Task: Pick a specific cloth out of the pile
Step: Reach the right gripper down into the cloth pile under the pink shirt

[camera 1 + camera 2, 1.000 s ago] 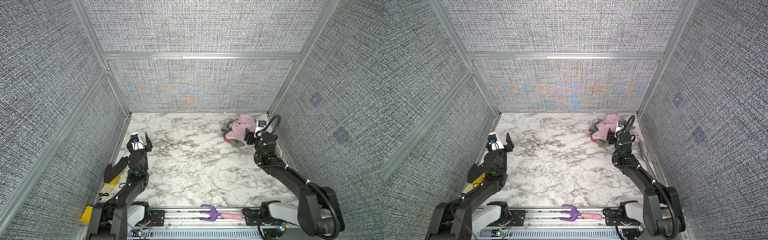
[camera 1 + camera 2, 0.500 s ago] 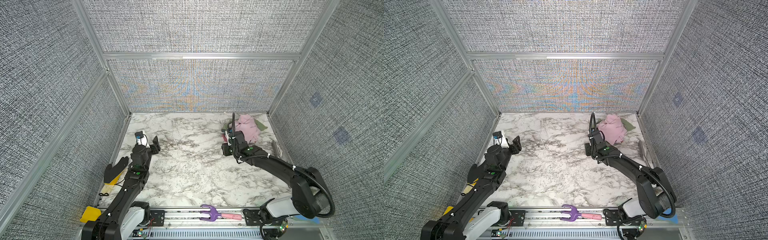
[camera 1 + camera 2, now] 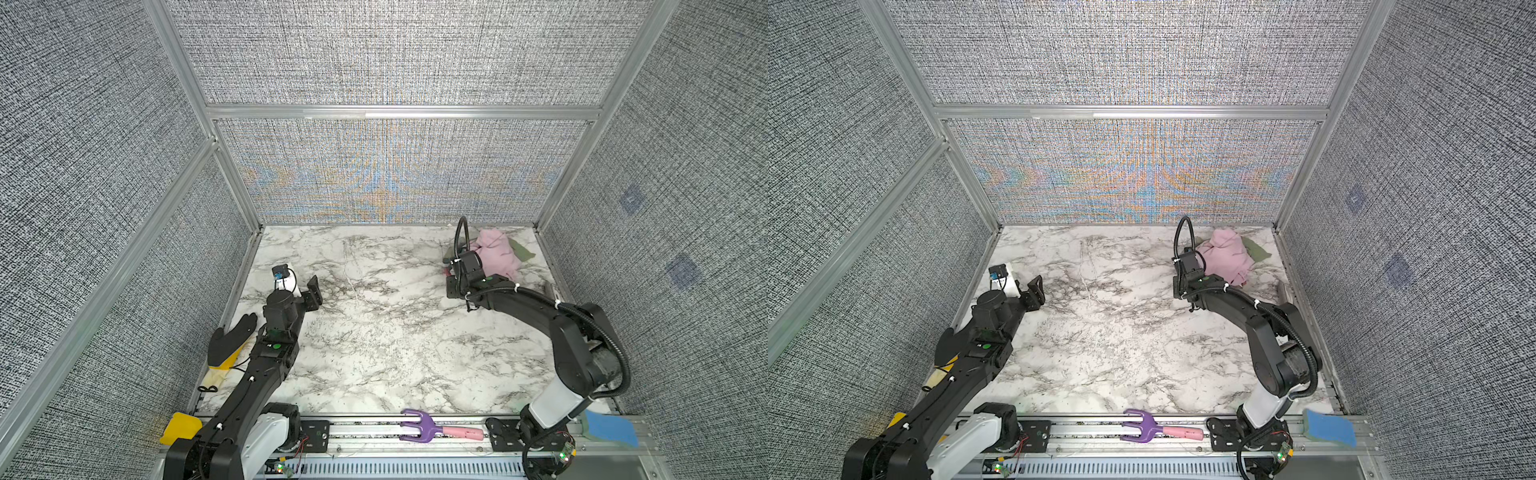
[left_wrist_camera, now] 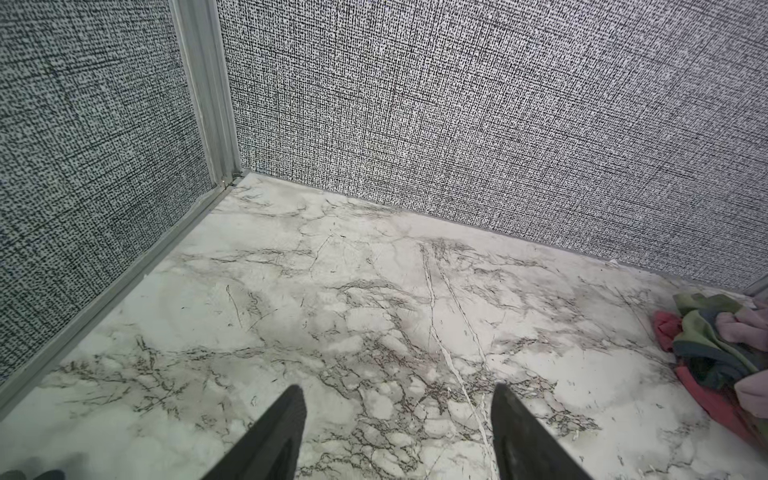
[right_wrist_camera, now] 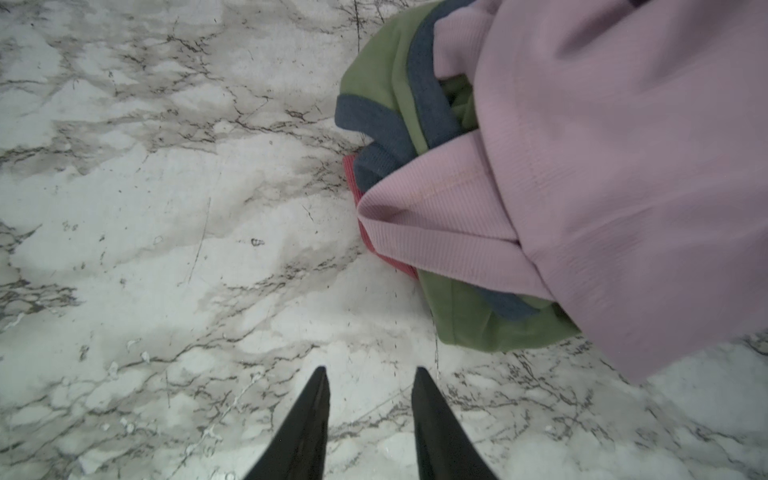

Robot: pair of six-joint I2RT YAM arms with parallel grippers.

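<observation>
Nothing picked yet: olive-green cloth sits in pile at far-right corner, mostly under pale pink cloth. Right gripper near it, jaws narrowly parted, nothing btwn; left gripper spread wide, well apart.

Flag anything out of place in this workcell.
A purple fork lies on the front rail, a blue sponge at its right end, and a black glove at the table's left edge. All sit far from the pile and look like strays; nothing looks spilled or damaged.

Top views high, from front, looking down; wrist views low, close; all share pile.
</observation>
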